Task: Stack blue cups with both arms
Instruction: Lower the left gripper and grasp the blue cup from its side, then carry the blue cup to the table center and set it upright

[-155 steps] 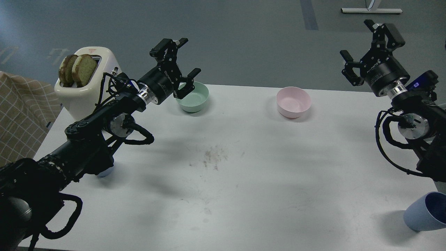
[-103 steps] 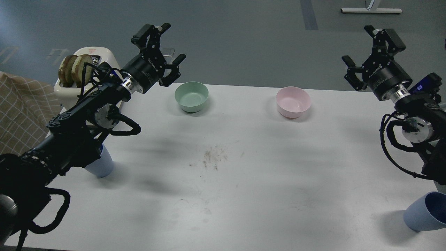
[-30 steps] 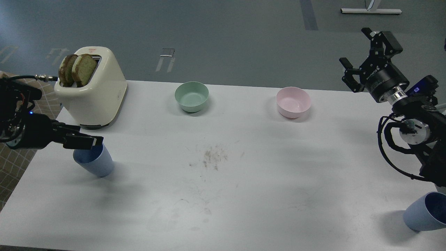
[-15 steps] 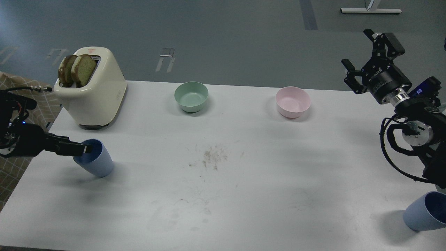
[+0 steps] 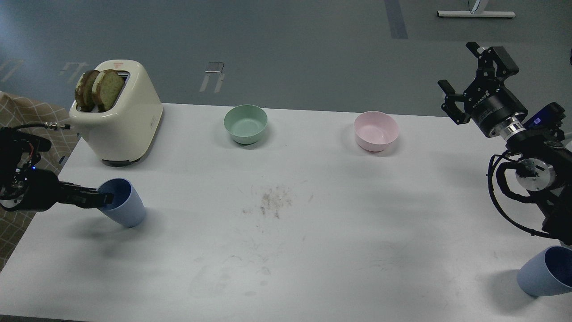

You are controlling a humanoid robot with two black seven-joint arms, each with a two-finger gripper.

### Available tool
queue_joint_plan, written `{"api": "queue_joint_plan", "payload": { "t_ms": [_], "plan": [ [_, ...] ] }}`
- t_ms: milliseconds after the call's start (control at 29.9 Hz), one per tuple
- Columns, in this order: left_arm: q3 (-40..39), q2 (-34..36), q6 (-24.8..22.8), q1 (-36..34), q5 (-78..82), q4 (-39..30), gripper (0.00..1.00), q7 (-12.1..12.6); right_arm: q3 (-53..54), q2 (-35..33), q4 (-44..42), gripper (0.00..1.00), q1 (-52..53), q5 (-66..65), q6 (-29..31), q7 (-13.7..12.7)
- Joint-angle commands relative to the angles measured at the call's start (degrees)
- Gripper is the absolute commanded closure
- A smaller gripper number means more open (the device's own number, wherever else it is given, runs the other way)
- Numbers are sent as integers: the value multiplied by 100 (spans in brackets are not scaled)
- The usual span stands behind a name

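Black jointed arms (image 5: 536,147), looped cables, silver wrist ring, black claw (image 5: 467,78)

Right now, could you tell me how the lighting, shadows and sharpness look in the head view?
In the head view the light is soft and even, with no hard glare on the white table. Faint, diffuse shadows lie beside the left blue cup, the right blue cup and both bowls. The left gripper reads dark, its fingers hard to separate. The right gripper is sharp.
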Motion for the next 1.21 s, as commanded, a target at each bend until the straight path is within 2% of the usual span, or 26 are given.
{"api": "queue_joint_plan", "payload": {
  "t_ms": [0,301,569,703,837,1172],
  "plan": [
    [-6,8,79,-8,0,-4,100,0,0,2,10,0,-1,-4,0,0],
    [-24,87,97,-113,44,-329,100,0,0,-42,54,0,17,-4,0,0],
    [-50,131,44,-1149,878,-1463,100,0,-35,-174,177,0,587,-48,0,0],
    [-50,-264,-31,-1625,1037,-1586,100,0,-210,-166,160,0,1097,-65,0,0],
    [-50,-957,-31,-2063,1063,-1586,100,0,-780,-87,125,0,1633,-65,0,0],
    [-24,-2259,-31,-2302,1458,-1525,100,0,-1011,107,81,0,2029,-83,0,0]
  ]
}}
